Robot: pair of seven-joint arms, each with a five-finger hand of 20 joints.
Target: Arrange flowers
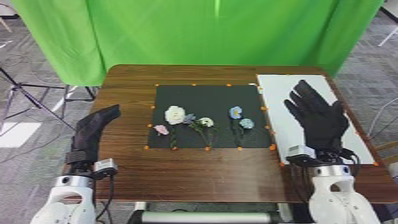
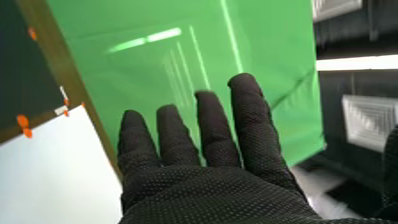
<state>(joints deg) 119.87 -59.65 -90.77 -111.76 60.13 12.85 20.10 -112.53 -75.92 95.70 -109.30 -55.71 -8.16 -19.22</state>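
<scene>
No readable text or numbers anywhere.

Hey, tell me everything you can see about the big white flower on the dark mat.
The white flower has a large, full head, the biggest bloom on the dark mat, and looks densely petalled; whether it is real or artificial I can't tell. It lies flat with its head toward the green curtain and its green stem toward the robot. The pink flower lies to its left, close to the stem. Neither hand touches it.
</scene>
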